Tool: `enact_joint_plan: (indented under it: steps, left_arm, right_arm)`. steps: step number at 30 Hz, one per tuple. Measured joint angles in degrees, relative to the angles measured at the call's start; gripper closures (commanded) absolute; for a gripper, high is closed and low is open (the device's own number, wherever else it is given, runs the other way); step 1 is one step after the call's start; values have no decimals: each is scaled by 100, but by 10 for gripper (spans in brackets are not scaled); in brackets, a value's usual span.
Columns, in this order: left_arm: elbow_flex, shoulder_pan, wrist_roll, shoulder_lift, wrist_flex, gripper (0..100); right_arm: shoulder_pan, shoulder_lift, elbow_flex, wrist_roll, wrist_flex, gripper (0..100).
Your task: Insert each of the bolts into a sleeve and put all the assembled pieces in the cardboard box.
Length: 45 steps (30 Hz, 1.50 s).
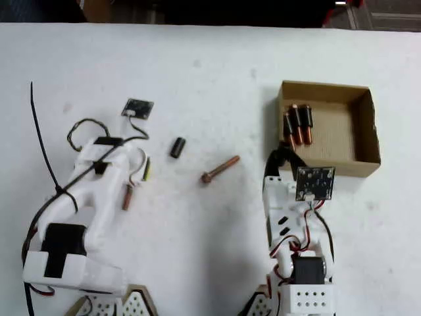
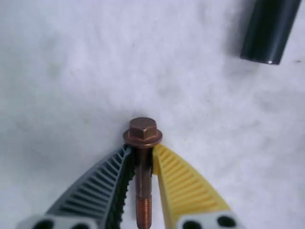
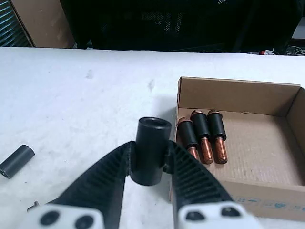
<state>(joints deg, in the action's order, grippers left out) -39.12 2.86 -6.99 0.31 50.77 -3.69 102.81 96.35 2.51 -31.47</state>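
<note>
Left gripper point(image 2: 142, 151) clamps a bolt point(image 2: 142, 133) by its shank, head past the fingertips; right gripper point(image 3: 150, 148), well apart beside the cardboard box point(image 3: 228, 95), grips a sleeve point(image 3: 153, 136) upright, bore open upward

You've got the cardboard box point(image 1: 339, 135) at the far right of the table point(image 1: 217, 79), with three assembled pieces point(image 1: 297, 125) lying side by side in its left part. Mid-table, a loose sleeve point(image 1: 177, 147) sits left of and behind a loose bolt point(image 1: 220, 169).

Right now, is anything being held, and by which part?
Yes: left jaws grip a bolt by its shank; right jaws grip a sleeve around its middle.
</note>
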Motion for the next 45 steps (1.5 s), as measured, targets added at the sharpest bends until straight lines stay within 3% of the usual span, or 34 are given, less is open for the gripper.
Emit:
enact_joint_plan:
  steps: [4, 25, 33, 40, 45]
  left_arm:
    - [0, 0, -413, 0, 0, 932]
    - [0, -9, -492, 176, -413, 933]
    - [0, -35, -492, 237, -457, 932]
    - [0, -35, -492, 237, -457, 932]
    - [0, -35, -492, 237, -457, 932]
  right_arm:
    - [0, 0, 0, 0, 0, 981]
    - [-229, 0, 0, 0, -70, 981]
    - [-932, 0, 0, 9, -70, 981]
    - [-1679, 0, 0, 1073, -70, 981]
    - [-1996, 0, 0, 1222, -70, 981]
